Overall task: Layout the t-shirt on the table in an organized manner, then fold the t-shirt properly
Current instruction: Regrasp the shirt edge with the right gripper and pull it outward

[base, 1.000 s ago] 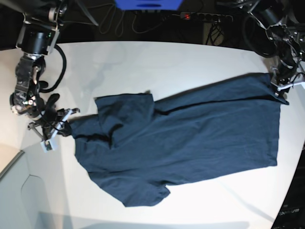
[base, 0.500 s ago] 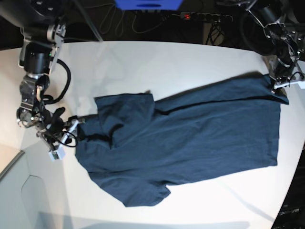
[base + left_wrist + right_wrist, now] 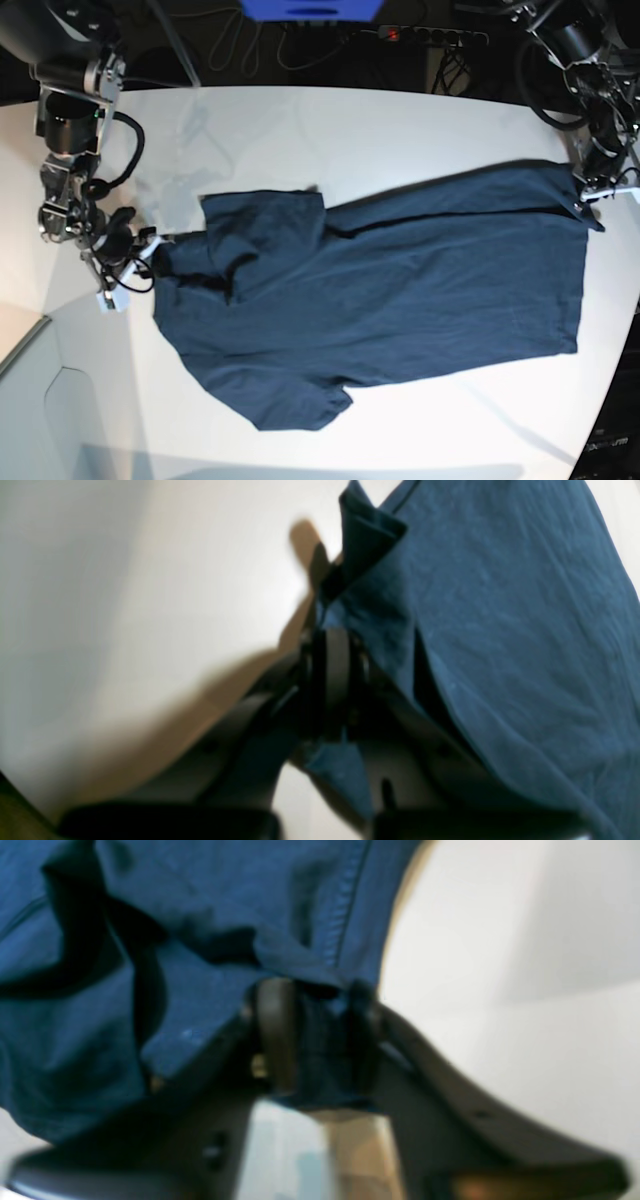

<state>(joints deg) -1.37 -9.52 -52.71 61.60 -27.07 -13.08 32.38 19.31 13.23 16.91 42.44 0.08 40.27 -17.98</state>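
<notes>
Two pincers, my left gripper (image 3: pixel 332 680), shut, and right gripper (image 3: pixel 312 1040), still closing, are on opposite edges of the t-shirt (image 3: pixel 380 290) spread on the table (image 3: pixel 300 130); uneven pulling could slip a thin pinch and bunch it.

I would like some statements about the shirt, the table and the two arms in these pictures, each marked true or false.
1. The t-shirt lies spread on the table. True.
2. The left gripper has its jaws shut on the shirt's edge. True.
3. The shirt is folded into a neat square. False: it lies open, with one sleeve creased over.
4. The right gripper hovers far from the cloth. False: cloth sits between its jaws.
5. The shirt has a large white print. False: it is plain dark blue.
</notes>
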